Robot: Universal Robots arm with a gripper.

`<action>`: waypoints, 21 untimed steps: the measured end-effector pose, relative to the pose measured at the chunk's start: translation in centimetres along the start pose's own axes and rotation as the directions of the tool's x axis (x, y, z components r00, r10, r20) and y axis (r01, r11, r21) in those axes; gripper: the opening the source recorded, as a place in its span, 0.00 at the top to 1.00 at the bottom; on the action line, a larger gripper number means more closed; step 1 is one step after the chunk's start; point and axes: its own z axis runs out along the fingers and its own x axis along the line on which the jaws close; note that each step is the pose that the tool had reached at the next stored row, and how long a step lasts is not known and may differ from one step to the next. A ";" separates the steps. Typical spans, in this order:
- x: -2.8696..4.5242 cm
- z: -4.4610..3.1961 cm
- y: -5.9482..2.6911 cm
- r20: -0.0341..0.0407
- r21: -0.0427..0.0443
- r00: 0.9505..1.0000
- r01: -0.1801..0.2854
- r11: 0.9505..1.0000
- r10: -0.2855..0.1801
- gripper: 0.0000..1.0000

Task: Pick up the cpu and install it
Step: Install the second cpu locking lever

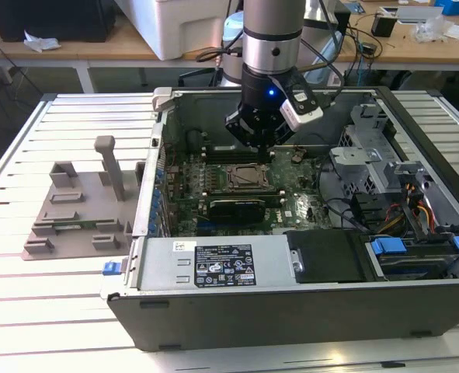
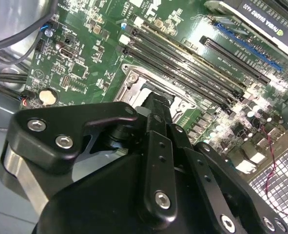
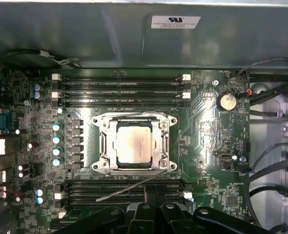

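The cpu lies flat inside the socket on the motherboard, its silver top up and its edges parallel to the metal frame around it. So it seems already placed where it belongs, and the frame holds it from sliding. In the first wrist view the thin lever runs loose from about 5 o'clock of the socket out toward 7 o'clock, not hooked down, so I judge the cpu is seated but not yet locked.

Memory slots lie at 12 o'clock of the socket, and more of them at 6 o'clock. A round battery sits at about 2 o'clock.

The hand hangs directly over the socket, inside the open computer case, pointing straight down; this lets it come to the chip from above without touching the case walls. In the second wrist view the black links of the hand cover the middle of the socket; the hand is shut, holding nothing.

The case lies on its side on the slatted tabletop, so the board faces up. A grey fixture stands on the tabletop at 9 o'clock of the case, well apart from the hand.
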 end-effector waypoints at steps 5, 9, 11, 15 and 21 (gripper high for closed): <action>0.00 0.04 -0.37 0.000 0.000 1.000 0.000 1.000 0.000 0.89; -0.01 0.09 -0.69 0.000 0.000 1.000 0.000 1.000 0.000 0.89; -0.01 0.12 -0.85 0.000 0.000 1.000 0.000 1.000 0.000 0.89; 0.05 0.22 -1.55 0.000 -0.005 1.000 0.000 1.000 0.000 0.89; 0.33 0.23 -2.21 -0.003 -0.191 1.000 -0.006 0.981 0.005 0.89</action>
